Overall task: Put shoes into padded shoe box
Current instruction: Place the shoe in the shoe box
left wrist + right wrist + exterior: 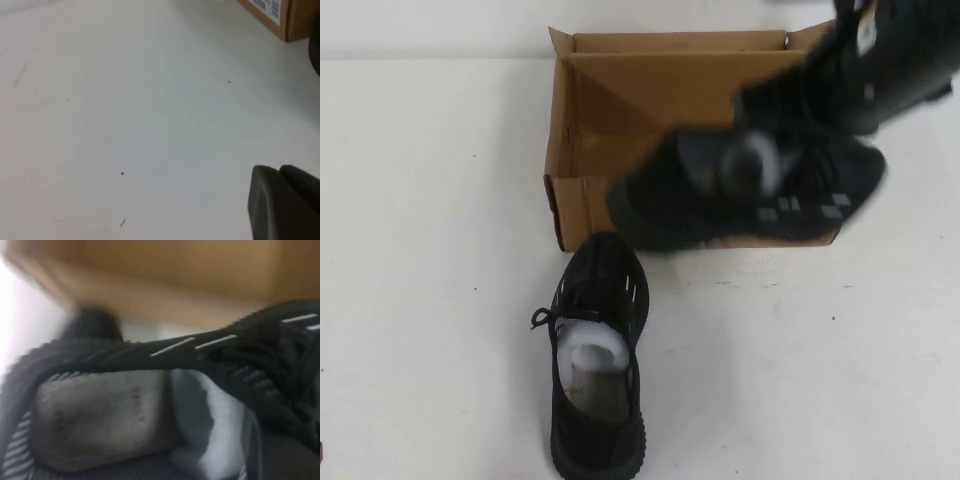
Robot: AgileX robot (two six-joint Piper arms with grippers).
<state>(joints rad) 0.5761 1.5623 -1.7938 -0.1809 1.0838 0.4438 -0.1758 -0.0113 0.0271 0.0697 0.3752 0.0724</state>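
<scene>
Right gripper (760, 165) is up over the front edge of the padded shoe box (620, 110), and I've got one of the shoes (750, 195) clamped in it by the collar — the right wrist view is filled with the shoe's opening, white stuffing and dash marks, with brown cardboard just beyond. Here's what matters: the carried shoe hangs crosswise, its long axis running left to right along the box's front wall, toe end toward my right, and it sits over that wall rather than over the cavity. The open box lies just behind it, away from me, so I judge the next move as a short carry forward, then a lowering. The second shoe (598, 350) rests on the table (420, 250) in front of the box, long axis pointing toward the box, touching or nearly touching its front wall. Left gripper (285, 200) hovers low over bare table well to the left, only a dark finger edge showing, and it is closed. My right arm is plainly the nearer one.
</scene>
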